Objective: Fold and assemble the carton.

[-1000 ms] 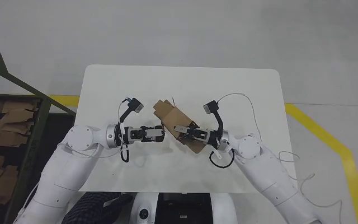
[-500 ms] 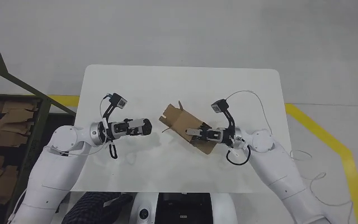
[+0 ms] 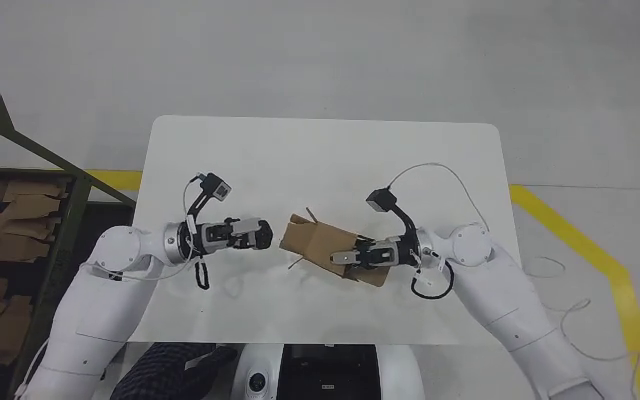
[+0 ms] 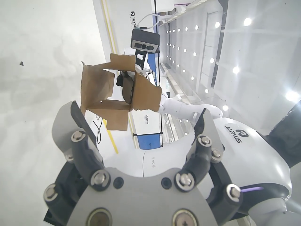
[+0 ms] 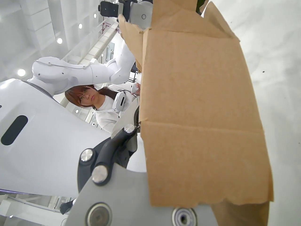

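Carton gripped by one pincer, the other open beside it.
Just left of the carton, the left pincer (image 3: 262, 233) hung with its fingers spread apart, holding nothing and clear of the cardboard. The brown carton (image 3: 322, 245), partly folded with loose flaps at its open left end, was over the white desk (image 3: 300, 150). At the carton's right end, the right pincer (image 3: 347, 257) was clamped on its wall.
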You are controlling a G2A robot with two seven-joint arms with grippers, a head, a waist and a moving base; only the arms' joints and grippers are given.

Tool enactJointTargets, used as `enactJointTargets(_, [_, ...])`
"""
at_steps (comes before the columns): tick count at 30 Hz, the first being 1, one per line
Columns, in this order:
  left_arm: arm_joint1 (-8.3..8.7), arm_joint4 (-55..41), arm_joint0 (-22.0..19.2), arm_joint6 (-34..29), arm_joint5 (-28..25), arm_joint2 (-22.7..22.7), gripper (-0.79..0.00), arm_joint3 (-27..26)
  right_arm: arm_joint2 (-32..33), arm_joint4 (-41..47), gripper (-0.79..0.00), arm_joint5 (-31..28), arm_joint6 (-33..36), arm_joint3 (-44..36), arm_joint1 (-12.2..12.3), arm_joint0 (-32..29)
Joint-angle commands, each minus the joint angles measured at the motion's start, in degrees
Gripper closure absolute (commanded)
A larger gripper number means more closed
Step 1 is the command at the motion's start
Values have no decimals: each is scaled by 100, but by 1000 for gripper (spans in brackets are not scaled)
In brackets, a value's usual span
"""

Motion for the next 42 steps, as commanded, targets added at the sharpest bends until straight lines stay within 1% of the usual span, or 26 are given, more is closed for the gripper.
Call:
enactJointTargets(1, [-13, 12, -57, 28, 12, 86, -785, 61, -79, 12, 0, -6, -5, -36, 31, 33])
enactJointTargets(8, [-45, 24, -196, -44, 57, 319, -785, 106, -308, 242, 0, -86, -85, -71, 131, 160])
enactJointTargets(15, [-64, 18, -274, -47, 46, 419, -785, 122, -535, 392, 0, -143, -143, -144, 225, 290])
enactJointTargets(18, [-63, -30, -280, -19, -4, 367, -785, 116, -608, 432, 0, -180, -179, -119, 264, 349])
enactJointTargets(23, [-36, -180, -231, 66, -64, 68, -785, 200, -687, 501, 0, -236, -236, -111, 341, 409])
enactJointTargets(26, [-30, -153, -213, 101, -50, 7, -785, 256, -747, 496, 0, -269, -268, -191, 386, 424])
enactJointTargets(31, [-48, -89, -218, 38, -6, 172, -785, 240, -864, 529, 0, -361, -361, -310, 445, 448])
enactJointTargets(36, [-76, -39, -244, -19, 12, 387, -785, 146, -1002, 606, 0, -448, -448, -249, 467, 516])
enactJointTargets(42, [-94, -131, -283, -86, 26, 482, -785, 62, -1174, 645, 0, -512, -512, -128, 465, 629])
